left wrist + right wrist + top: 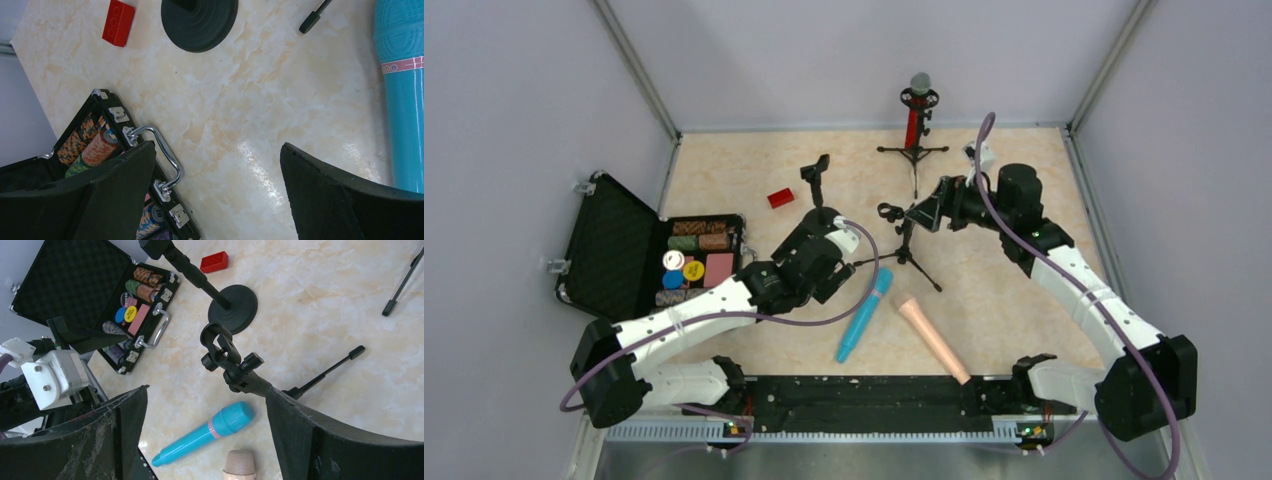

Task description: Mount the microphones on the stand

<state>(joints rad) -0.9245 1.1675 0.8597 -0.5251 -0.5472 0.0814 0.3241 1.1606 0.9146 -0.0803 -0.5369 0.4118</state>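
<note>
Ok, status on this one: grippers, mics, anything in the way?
Left gripper open, empty, beside cyan mic. Right gripper open at empty tripod stand. Red mic on far stand; peach mic lying flat. No obstruction seen.

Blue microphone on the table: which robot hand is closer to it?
Left. The left gripper hangs open just beside the cyan-blue microphone, near its head end. The right gripper is farther back on the table, open at the tripod stand.

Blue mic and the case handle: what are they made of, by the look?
Blue mic: probably plastic, matte, cyan with a pink band, with a moulded grid on the head. Case handle: metal, polished, judging by its bright mirror-like reflections.
</note>
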